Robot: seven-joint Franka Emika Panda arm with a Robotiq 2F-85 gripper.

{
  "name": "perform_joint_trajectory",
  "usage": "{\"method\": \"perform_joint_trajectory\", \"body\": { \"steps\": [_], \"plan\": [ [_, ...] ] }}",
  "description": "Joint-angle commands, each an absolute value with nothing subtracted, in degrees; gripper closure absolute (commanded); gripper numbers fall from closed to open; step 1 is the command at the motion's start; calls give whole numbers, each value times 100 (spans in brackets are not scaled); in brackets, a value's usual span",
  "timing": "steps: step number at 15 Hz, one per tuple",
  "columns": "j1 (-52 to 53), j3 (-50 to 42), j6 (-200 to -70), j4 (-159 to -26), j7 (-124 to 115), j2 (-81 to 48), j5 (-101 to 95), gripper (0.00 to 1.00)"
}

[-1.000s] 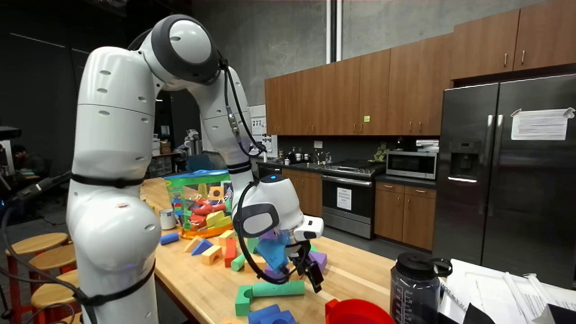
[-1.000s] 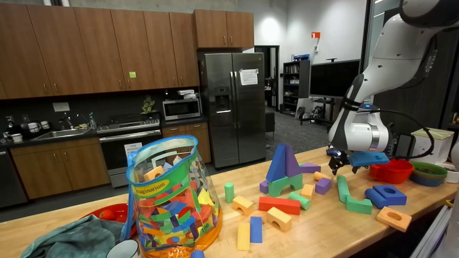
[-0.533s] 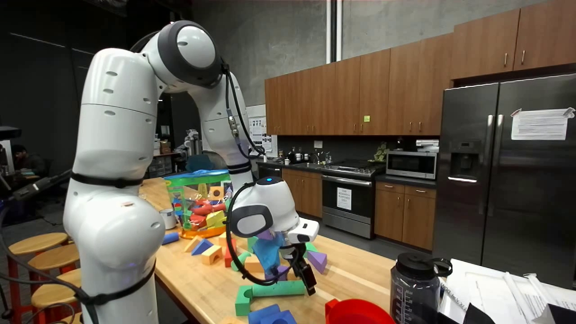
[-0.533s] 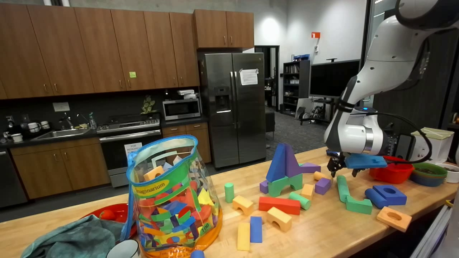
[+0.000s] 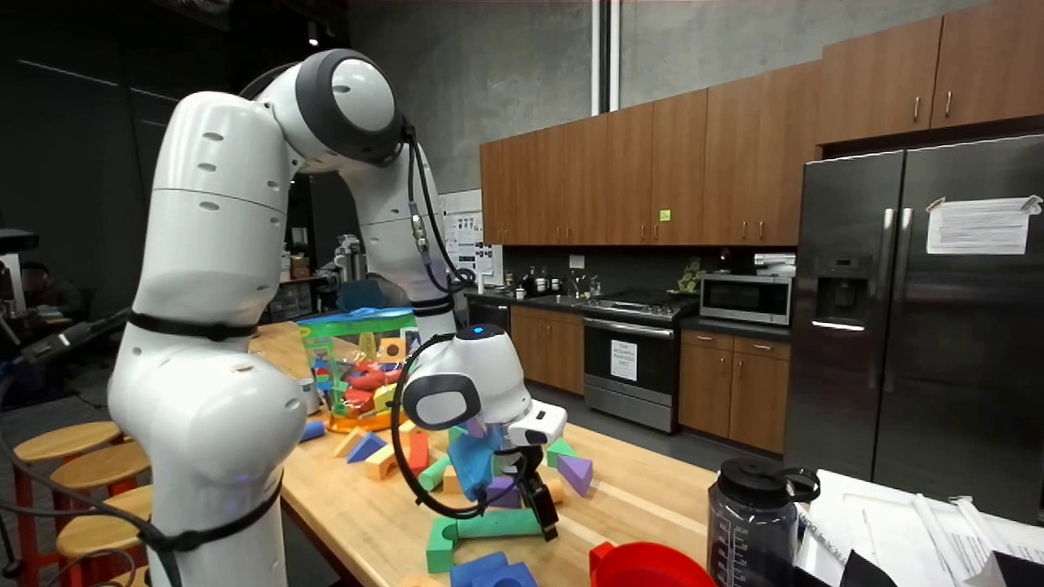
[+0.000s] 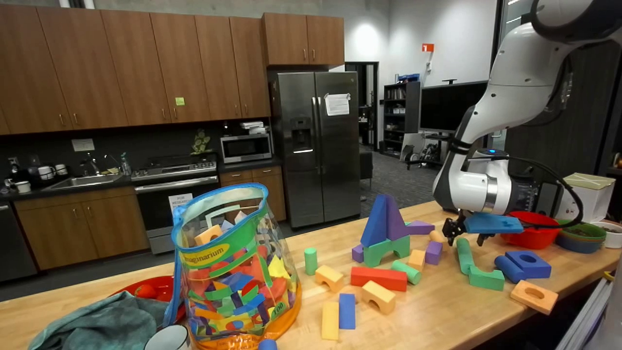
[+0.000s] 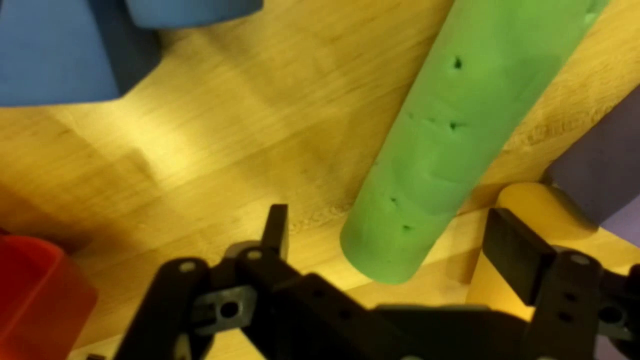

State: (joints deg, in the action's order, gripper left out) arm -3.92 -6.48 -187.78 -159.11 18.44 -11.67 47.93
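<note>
I have the gripper (image 7: 392,240) spread wide and holding nothing; its fingers (image 7: 517,255) show either side of the free end of a long green foam-like cylinder (image 7: 450,150), matte and nicked with dark pits, lying on the grained wooden tabletop (image 7: 215,135). To one side of the green cylinder, a smooth tan cylinder (image 7: 542,207) crowds one finger, which partly hides it, with a purple block (image 7: 600,160) just beside. Across the green cylinder are smooth blue blocks (image 7: 50,55) and a red plastic bowl (image 7: 47,295); a green arch block (image 6: 486,281) meets its far end.
</note>
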Motion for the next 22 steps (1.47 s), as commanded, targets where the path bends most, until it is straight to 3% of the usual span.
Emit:
{"method": "perform_joint_trajectory", "body": {
  "steps": [1,8,22],
  "plan": [
    [-237,-652,-18876,-15907,2204,-1192,5277,29],
    [-71,-640,-18941,-15901,2606,-1214,5868,83],
    [-242,324,-19835,-15883,2725,-157,6282,85]
  ]
}}
